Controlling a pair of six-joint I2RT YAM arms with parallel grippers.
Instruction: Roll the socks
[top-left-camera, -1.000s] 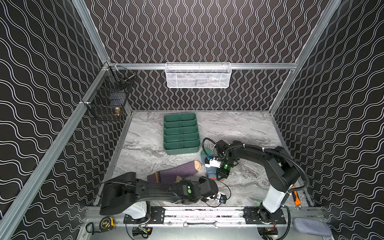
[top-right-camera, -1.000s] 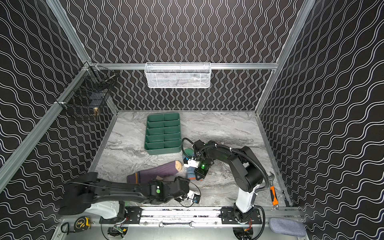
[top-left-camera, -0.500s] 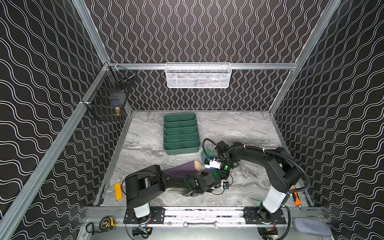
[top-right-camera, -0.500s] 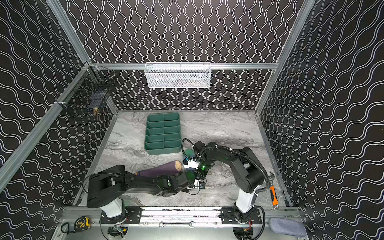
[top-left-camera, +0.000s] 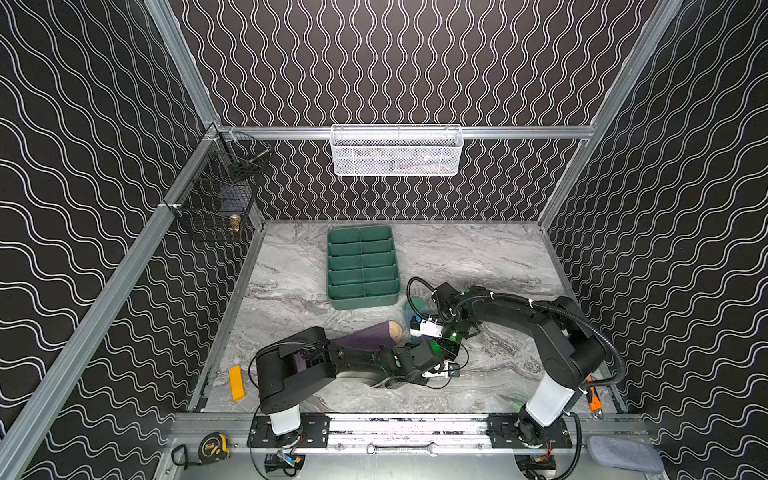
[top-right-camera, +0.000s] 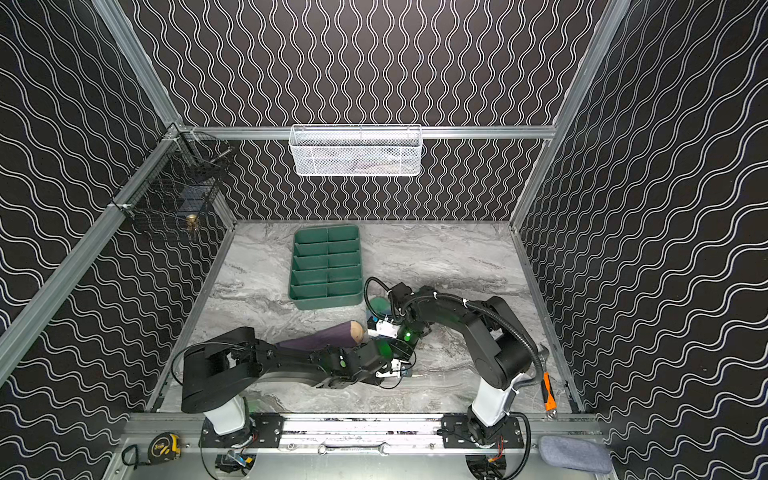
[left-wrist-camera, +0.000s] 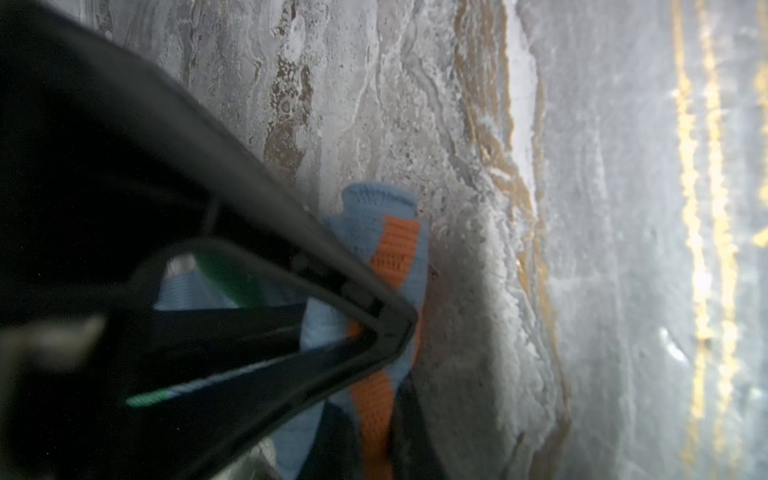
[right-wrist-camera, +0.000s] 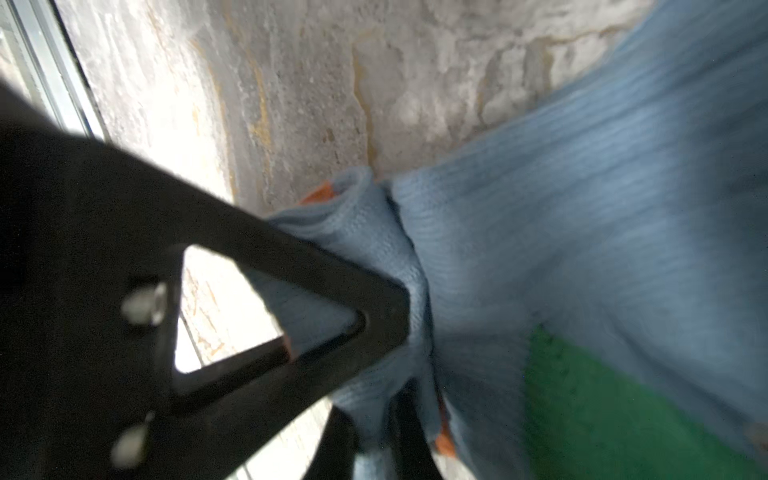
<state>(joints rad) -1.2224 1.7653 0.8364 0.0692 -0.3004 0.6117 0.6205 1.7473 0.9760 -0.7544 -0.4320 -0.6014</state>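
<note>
The blue sock (top-left-camera: 415, 309) (top-right-camera: 380, 305) lies right of centre, its green toe just in front of the tray; most of it is hidden under the two wrists. In the left wrist view my left gripper (left-wrist-camera: 374, 424) is shut on the blue sock (left-wrist-camera: 395, 249) at its orange-striped cuff. My right gripper (right-wrist-camera: 374, 415) is shut on a bunched fold of the blue sock (right-wrist-camera: 582, 187) close by, beside its green heel patch. The purple sock (top-left-camera: 365, 334) (top-right-camera: 324, 334) lies behind the left forearm, tan toe pointing at the right wrist.
A green divided tray (top-left-camera: 361, 266) stands behind the socks. A white mesh basket (top-left-camera: 395, 151) hangs on the back wall, a black wire basket (top-left-camera: 220, 199) on the left wall. A yellow block (top-left-camera: 236, 382) lies front left, an orange tool (top-left-camera: 594, 399) front right.
My left arm has come down and a little back onto the blue sock and its gripper has shut on the cuff. The yellow block is now uncovered. The right gripper has kept its hold.
</note>
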